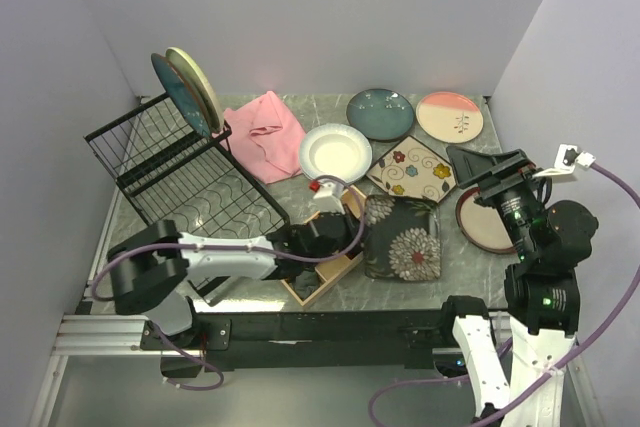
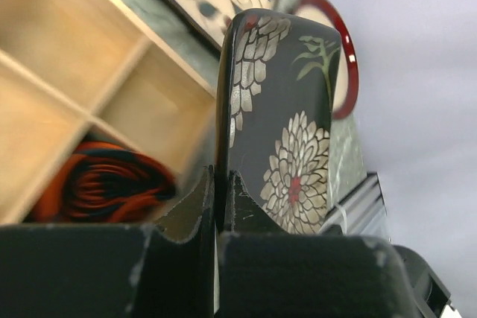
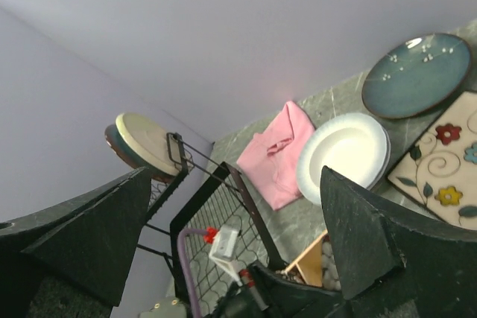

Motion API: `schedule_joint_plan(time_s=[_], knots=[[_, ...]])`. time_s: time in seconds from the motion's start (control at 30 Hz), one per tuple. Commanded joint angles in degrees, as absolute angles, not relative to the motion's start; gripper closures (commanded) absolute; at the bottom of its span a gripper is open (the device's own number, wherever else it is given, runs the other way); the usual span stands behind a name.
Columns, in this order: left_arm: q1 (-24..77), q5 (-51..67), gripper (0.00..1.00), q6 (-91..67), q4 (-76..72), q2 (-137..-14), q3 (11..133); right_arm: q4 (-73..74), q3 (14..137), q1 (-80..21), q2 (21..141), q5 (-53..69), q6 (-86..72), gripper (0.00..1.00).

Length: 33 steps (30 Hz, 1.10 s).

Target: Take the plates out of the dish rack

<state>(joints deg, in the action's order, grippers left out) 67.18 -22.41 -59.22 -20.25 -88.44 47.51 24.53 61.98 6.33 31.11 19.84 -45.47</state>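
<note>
Beside the wooden tray, left gripper clamps the black plate by its rim; right gripper is wide open, empty. Thin edge hold: the plate may pivot and strike the tray.

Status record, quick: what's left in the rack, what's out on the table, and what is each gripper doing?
in dish rack: teal plate, cream-green plate, both upright
on table: white plate, second teal plate, pink-cream plate, cream floral plate, dark red plate
left gripper: shut on black floral plate, at its edge
right gripper: open, holding nothing
</note>
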Motion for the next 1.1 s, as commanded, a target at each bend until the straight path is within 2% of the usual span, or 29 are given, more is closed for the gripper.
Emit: schedule_joint_plan(time_s=[0.0,0.3,0.73,0.83,0.93,1.03,1.07], knots=[[69.78,-20.31,0.99,-62.31,-37.61,-92.44,55.19,28.47,63.1,6.59,29.1,21.18,-44.12,0.0],[73.3,-17.23,0.99,-65.83,-40.08,-108.17,64.59,32.87,66.71,6.59,27.77,21.62,-41.4,0.0],[74.18,-17.75,0.99,-69.87,-39.29,-114.34,65.66,31.99,63.28,6.59,26.02,22.5,-40.87,0.0],[74.27,-17.14,0.93,-70.49,-38.32,-115.57,66.0,31.82,62.93,6.68,25.75,22.24,-40.78,0.0],[74.53,-16.96,0.82,-71.62,-36.49,-116.02,66.09,31.82,62.75,6.59,25.75,21.97,-40.61,0.0],[75.32,-19.15,0.7,-70.32,-33.59,-115.32,67.41,32.17,62.75,6.59,26.1,22.06,-40.25,0.0],[75.58,-19.86,0.63,-69.96,-30.79,-115.14,67.85,32.34,62.75,6.59,26.1,21.97,-40.17,0.0]])
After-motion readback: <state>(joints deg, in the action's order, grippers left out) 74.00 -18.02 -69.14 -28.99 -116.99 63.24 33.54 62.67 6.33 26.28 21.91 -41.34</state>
